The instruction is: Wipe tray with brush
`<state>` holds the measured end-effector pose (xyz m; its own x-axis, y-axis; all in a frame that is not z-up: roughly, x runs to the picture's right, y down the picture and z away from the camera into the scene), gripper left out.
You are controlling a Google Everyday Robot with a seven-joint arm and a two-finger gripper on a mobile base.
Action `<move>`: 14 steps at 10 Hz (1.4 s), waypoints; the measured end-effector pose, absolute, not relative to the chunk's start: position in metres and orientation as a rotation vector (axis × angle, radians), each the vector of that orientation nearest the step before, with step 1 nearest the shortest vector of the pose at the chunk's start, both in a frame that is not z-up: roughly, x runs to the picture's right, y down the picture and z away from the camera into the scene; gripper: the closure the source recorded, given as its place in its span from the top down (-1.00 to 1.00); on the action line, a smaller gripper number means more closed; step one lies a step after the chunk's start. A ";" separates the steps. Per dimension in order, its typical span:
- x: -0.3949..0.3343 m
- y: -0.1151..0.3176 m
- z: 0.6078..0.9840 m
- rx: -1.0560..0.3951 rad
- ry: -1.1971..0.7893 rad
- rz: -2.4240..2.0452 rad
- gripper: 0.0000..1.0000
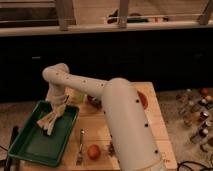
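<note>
Wooden table (91, 125) carries a shallow green tray (30, 146) with a raised rim. A slim, pale cream brush (49, 121) is over the tray's far half. The gripper (57, 106) is directly above the brush, and I cannot tell whether it holds it.

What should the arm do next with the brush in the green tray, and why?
Probably drag the brush toward the near left corner of the tray. The gripper sits right above the brush in the tray's far half, and most of the floor lies toward that corner. Whether it grips the brush is unclear.
</note>
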<state>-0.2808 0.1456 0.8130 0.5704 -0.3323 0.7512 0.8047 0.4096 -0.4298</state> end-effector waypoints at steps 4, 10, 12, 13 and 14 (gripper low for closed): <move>-0.297 0.186 0.783 -0.934 -0.732 -0.919 -1.00; -0.248 0.195 0.774 -0.989 -0.663 -0.873 -1.00; -0.227 0.182 0.783 -0.992 -0.596 -0.832 -1.00; -0.220 0.174 0.790 -0.992 -0.558 -0.814 -1.00; -0.216 0.168 0.798 -0.990 -0.523 -0.799 -1.00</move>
<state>-0.2160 0.1675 0.7975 0.6118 -0.3490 0.7098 0.7902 0.3105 -0.5284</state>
